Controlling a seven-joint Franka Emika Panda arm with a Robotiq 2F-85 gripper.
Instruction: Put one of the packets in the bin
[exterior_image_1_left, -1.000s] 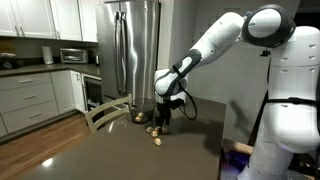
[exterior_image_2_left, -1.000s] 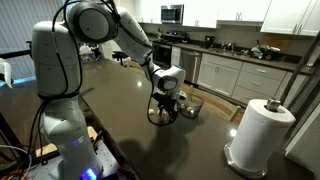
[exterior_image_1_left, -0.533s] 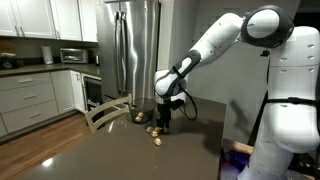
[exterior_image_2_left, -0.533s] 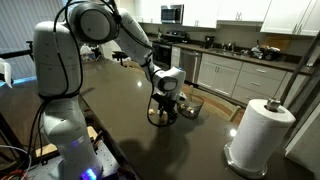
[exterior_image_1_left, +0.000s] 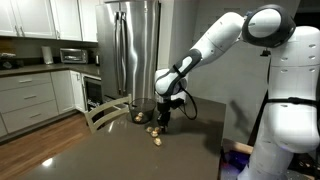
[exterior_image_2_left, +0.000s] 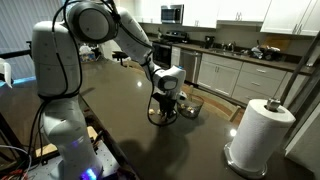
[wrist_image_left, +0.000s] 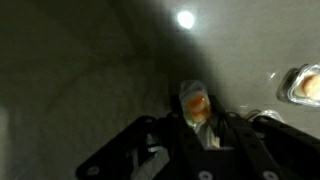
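Observation:
In the wrist view a small clear packet (wrist_image_left: 195, 103) with orange contents sits between my gripper's (wrist_image_left: 198, 126) dark fingers, which press against both its sides. Another packet (wrist_image_left: 304, 85) lies on the table at the right edge. In both exterior views the gripper (exterior_image_1_left: 165, 119) (exterior_image_2_left: 165, 108) points down at the dark table top. More packets (exterior_image_1_left: 157, 138) lie beside it, on the table. A small dark bin (exterior_image_2_left: 192, 104) stands on the table just behind the gripper.
A paper towel roll (exterior_image_2_left: 262, 134) stands on the table near one corner. A chair back (exterior_image_1_left: 105, 113) rises at the table's far edge. Kitchen cabinets and a steel fridge (exterior_image_1_left: 135, 45) stand behind the table.
The jaws have closed in on the packet over the last second. The arm itself has stayed where it was, low over the table.

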